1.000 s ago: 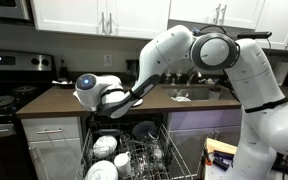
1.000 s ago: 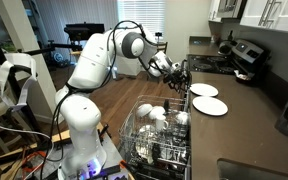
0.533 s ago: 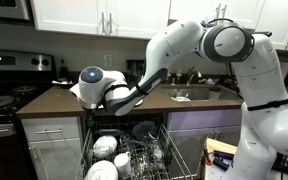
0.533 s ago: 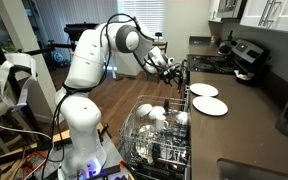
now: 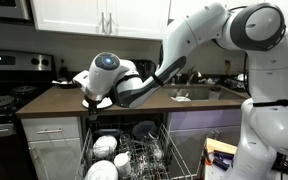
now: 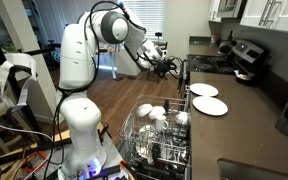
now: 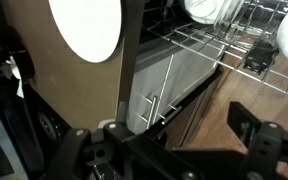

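in an exterior view, we log gripper (image 5: 91, 97) low in front of countertop (image 5: 49, 101), dishwasher rack (image 5: 134, 152) beneath, in an exterior view, 2 white plates (image 6: 205, 90) near gripper (image 6: 174, 68), wrist view, jaws spread wide, empty, we list 1 white plate (image 7: 84, 25) ahead

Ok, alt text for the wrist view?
The open, empty tool hangs in front of a brown counter that bears a white plate. At upper right, a pulled-out dishwasher rack holds white dishes.
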Available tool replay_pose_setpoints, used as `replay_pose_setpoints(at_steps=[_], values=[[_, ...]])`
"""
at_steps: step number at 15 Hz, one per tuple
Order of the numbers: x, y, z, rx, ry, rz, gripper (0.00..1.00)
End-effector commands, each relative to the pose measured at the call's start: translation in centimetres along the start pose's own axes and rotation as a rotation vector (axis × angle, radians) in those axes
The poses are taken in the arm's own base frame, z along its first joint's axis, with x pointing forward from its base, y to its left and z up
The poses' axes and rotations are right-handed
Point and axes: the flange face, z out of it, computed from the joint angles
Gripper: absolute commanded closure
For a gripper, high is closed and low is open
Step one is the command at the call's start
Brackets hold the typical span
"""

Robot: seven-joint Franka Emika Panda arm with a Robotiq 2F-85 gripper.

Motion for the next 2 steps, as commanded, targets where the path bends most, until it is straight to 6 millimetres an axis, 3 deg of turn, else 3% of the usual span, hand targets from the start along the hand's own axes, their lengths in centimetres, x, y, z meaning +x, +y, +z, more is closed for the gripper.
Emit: replay_pose_setpoints(at_steps=[1,2], values=[[0.03,0.10,-0.09,0.000,0.000,0.000,0.00],[-0.01,0.02,0.09,0.002,-0.003,0.000,0.00]])
